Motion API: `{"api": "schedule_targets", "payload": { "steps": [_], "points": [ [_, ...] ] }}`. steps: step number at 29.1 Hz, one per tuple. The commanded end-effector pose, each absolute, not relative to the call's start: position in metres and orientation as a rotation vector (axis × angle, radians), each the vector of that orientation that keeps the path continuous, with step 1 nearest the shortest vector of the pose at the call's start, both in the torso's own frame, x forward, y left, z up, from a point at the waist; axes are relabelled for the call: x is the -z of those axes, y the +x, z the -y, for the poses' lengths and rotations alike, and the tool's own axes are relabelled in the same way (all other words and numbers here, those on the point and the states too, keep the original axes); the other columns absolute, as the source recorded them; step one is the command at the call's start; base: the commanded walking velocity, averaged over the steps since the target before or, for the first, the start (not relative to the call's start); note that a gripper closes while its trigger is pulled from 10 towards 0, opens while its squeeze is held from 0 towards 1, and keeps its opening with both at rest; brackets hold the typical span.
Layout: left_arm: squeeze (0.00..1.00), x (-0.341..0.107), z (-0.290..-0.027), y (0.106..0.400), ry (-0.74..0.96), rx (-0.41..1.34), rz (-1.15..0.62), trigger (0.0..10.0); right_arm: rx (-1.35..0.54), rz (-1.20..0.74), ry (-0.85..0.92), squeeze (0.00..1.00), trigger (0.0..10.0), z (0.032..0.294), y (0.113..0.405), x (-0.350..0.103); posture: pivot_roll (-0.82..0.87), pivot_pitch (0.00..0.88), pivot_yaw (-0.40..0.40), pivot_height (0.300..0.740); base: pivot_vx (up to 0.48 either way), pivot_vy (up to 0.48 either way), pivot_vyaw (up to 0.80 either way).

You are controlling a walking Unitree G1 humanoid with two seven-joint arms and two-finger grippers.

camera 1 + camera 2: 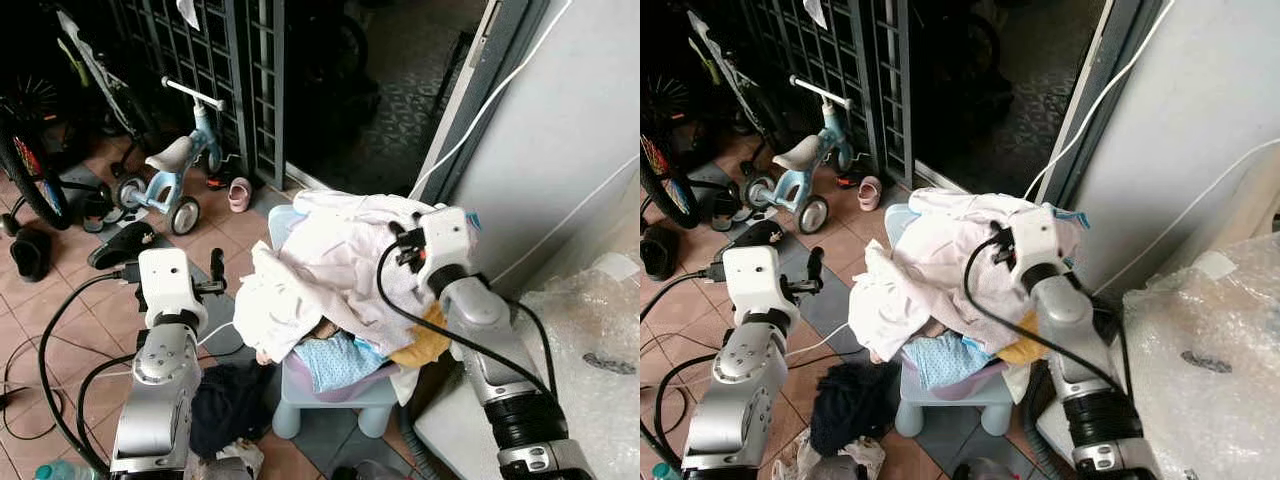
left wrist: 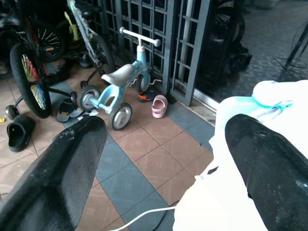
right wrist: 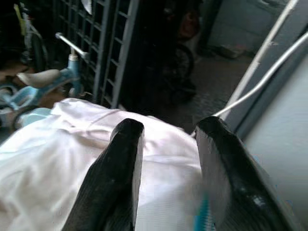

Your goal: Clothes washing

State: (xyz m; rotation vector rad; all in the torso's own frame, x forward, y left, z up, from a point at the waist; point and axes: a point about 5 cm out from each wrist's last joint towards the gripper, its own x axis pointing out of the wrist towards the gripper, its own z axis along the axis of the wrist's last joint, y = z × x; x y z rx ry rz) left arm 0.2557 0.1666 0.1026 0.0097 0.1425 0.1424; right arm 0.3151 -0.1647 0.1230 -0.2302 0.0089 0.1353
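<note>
Beside the stool's left edge, the left gripper (image 2: pixel 159 159) hovers over the tiled floor, fingers spread wide and empty. Heaped on the stool (image 1: pixel 330 400), the white laundry (image 1: pixel 320 270) spills over a basin. Above its right edge, the right gripper (image 3: pixel 166 144) hangs parted, holding nothing; lower it deep before pinching.

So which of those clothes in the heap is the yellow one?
The yellow cloth at the heap's right edge, tucked under the robot's right arm beside the light blue garment. The big white garments lie on top of both.
</note>
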Motion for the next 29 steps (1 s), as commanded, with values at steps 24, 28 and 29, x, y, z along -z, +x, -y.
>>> {"api": "schedule_targets", "payload": {
  "steps": [24,28,29],
  "points": [
    [0.00,-0.101,-0.165,0.255,0.007,-0.138,-0.152,10.0,-0.171,-0.420,-0.087,0.00,0.0,0.161,0.311,-0.064,0.04,0.000,-0.057,0.740,0.000,0.000,0.00],
    [0.00,-0.101,-0.165,0.256,0.007,-0.139,-0.153,10.0,-0.190,-0.440,-0.080,0.00,0.0,0.158,0.311,-0.062,0.04,0.000,-0.056,0.740,0.000,0.000,0.00],
    [0.00,-0.101,-0.165,0.256,0.006,-0.138,-0.154,10.0,-0.190,-0.448,-0.067,0.00,0.0,0.159,0.312,-0.061,0.04,0.000,-0.055,0.740,0.000,0.000,0.00]
  ]
}}
